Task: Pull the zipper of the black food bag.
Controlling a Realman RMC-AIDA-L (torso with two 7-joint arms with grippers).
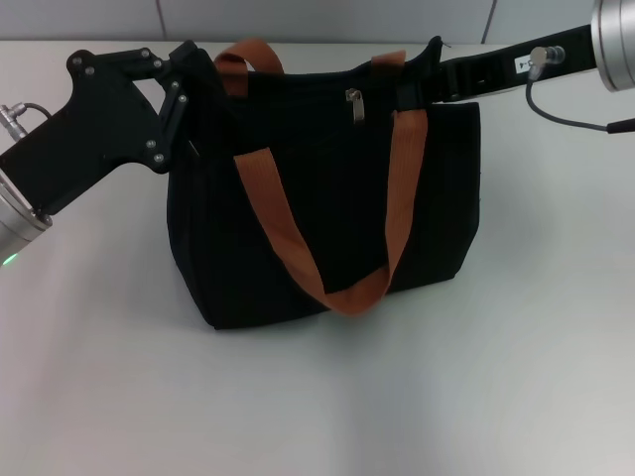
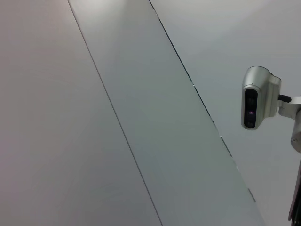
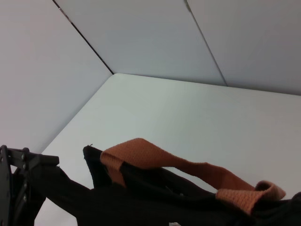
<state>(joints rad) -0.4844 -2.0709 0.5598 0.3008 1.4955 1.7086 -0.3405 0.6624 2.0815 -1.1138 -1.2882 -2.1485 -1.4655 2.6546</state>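
I see the black food bag point(image 1: 327, 208) standing on the white table point(image 1: 516, 377), its zipper point(image 1: 354, 107) hanging at the top edge. My left gripper point(image 1: 187, 74) presses the bag's left top corner and my right gripper point(image 1: 437, 74) the right top corner; I cannot tell their grip.

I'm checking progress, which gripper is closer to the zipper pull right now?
Right. The right gripper is at the bag's top right corner, nearer the zipper; the left gripper is at the top left corner.

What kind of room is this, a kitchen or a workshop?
Probably a robot test lab, not a kitchen: a bare white tabletop, plain grey panelled walls, and one boxy black fabric bag with rust-brown straps between two robot arms.
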